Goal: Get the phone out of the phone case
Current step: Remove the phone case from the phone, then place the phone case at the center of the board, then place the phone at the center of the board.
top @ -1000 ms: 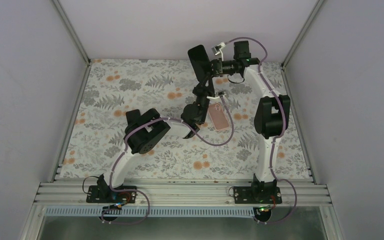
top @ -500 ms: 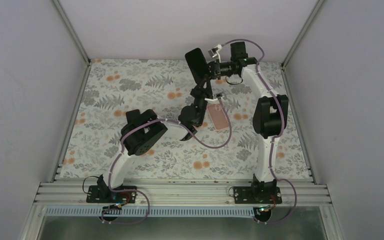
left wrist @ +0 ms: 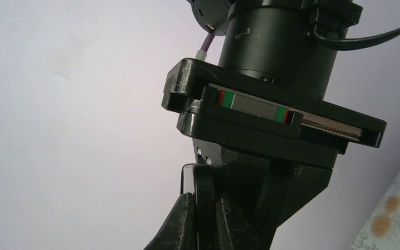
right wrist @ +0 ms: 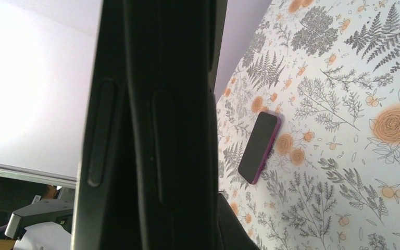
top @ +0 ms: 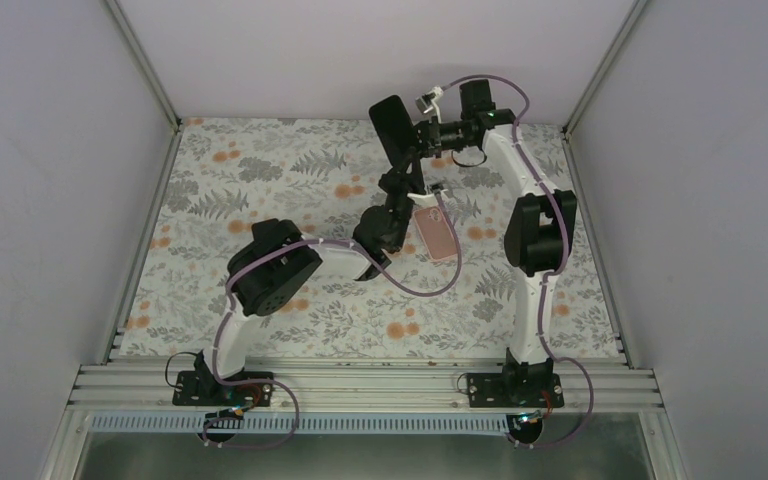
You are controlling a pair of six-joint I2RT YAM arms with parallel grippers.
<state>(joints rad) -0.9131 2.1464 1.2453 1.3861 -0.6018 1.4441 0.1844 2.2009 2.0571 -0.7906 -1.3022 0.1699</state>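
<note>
floral tablecloth, pale walls | right claw, left claw: both gripping black phone

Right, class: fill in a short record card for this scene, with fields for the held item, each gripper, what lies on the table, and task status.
held item: black cased phone, raised above the table, tilted
right gripper: shut on the phone from the right side
left gripper: reaching up from below, fingers closed on the phone's lower edge
on the table: pink phone-shaped item, lying flat beside the left arm
table surface: floral print
task status: phone not seen apart from its case
</note>
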